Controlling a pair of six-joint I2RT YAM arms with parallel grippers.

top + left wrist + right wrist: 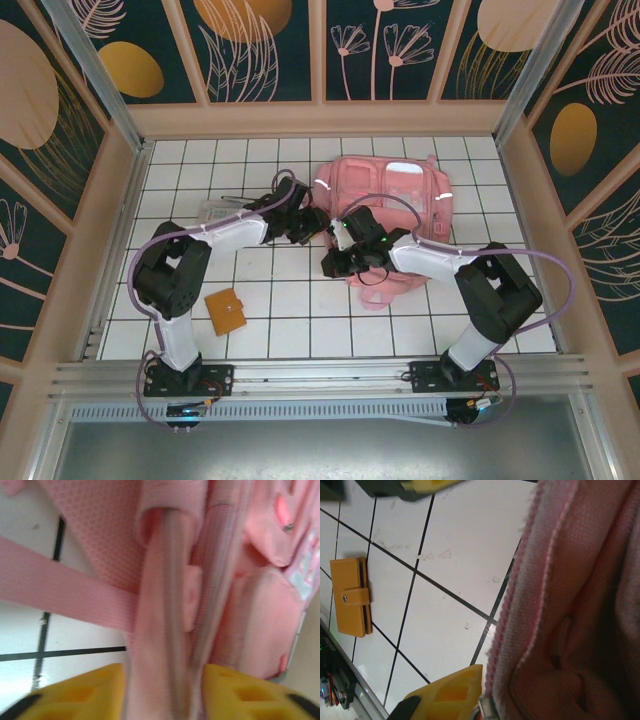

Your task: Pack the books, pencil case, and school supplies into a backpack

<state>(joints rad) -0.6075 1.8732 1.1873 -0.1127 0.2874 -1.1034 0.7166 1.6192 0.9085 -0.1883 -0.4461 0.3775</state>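
Closing on a fold of the pink backpack point(395, 190), my left fingers point(75, 697) are still partly open, and the fabric fills the gap between the two yellow tips. A flat pink strap point(60, 592) runs off to the left across the white tiled desk point(280, 320). From above, that arm reaches to the backpack's left edge. The backpack lies flat toward the far side of the desk, a little right of centre.

My right fingers point(451, 692) are nearly shut on a pinch of the backpack's fabric. The lower one sits right against the backpack's woven hem, and the other is hidden behind the fabric. From above, they sit at the backpack's near left corner, close to my left fingers.

The orange-brown notebook point(352, 597) lies shut on the desk, well apart from the backpack, on the near left side. What looks like the clear pencil case point(214, 212) lies just beside my left forearm, though it is faint from above.
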